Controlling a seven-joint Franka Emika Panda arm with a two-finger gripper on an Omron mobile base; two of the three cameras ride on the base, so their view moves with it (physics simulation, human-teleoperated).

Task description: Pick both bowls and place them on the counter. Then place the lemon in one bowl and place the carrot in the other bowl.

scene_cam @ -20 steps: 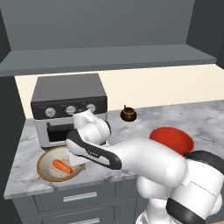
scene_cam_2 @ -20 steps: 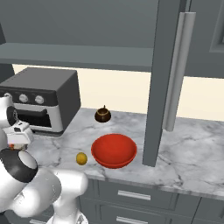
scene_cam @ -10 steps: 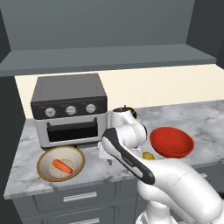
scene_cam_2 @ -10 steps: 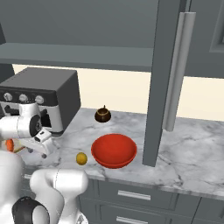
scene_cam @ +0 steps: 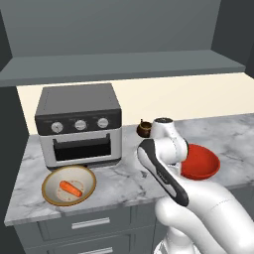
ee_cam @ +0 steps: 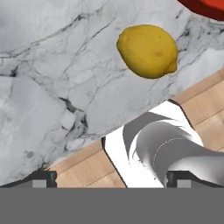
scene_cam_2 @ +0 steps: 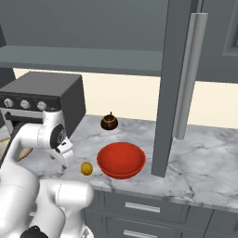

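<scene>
Lemon (ee_cam: pixel 148 51): lies bare on the marble tabletop (scene_cam_2: pixel 195 162), close to its front edge, just left of the red bowl (scene_cam_2: pixel 121 159) and apart from it; in neither bowl.
Red bowl: upright on the tabletop, right of the toaster oven (scene_cam: pixel 79 126); nothing shows in it.
Cream bowl (scene_cam: pixel 68 185): tan-rimmed, on the tabletop in front of the toaster oven, near the front edge.
Carrot (scene_cam: pixel 71 188): lies inside the cream bowl, tilted across its floor.
Small brown pot (scene_cam_2: pixel 109 122): open-topped, a thin stick poking up from it, behind the red bowl toward the wall, right of the toaster oven.
Tool (ee_cam: pixel 113 178): fingers spread wide, nothing between them; two dark tips sit far apart at the bottom of the hand view, with the lemon beyond them and no contact. It hangs over the tabletop's front edge beside the lemon, on the side away from the red bowl.
Arm (scene_cam: pixel 163 163): bends in front of the tabletop between the toaster oven and the red bowl.
</scene>
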